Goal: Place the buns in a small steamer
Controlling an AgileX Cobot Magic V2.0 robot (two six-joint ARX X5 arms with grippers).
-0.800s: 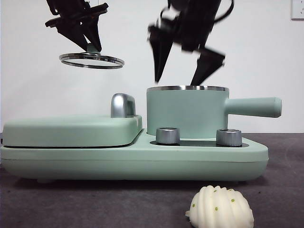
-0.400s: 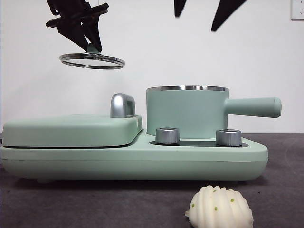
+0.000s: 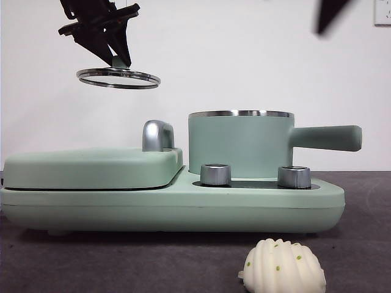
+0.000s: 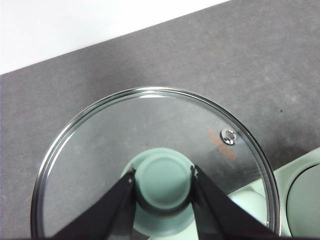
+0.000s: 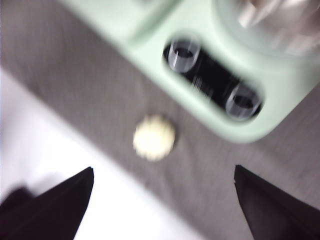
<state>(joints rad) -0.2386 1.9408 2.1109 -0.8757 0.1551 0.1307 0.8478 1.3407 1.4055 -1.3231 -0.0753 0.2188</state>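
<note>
The left end effector (image 4: 163, 181) is clamped on the knob (image 4: 163, 176) of the glass lid (image 3: 118, 77), held in the air at 10 o'clock from the steamer (image 3: 240, 143). The right end effector (image 5: 162, 200), high above, is spread wide. The ridged bun (image 3: 283, 266) lies on the desk (image 3: 122, 262) at the steamer's 6 o'clock.

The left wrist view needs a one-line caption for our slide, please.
Left gripper shut on the green knob of the glass lid, held in the air above the dark table.
</note>
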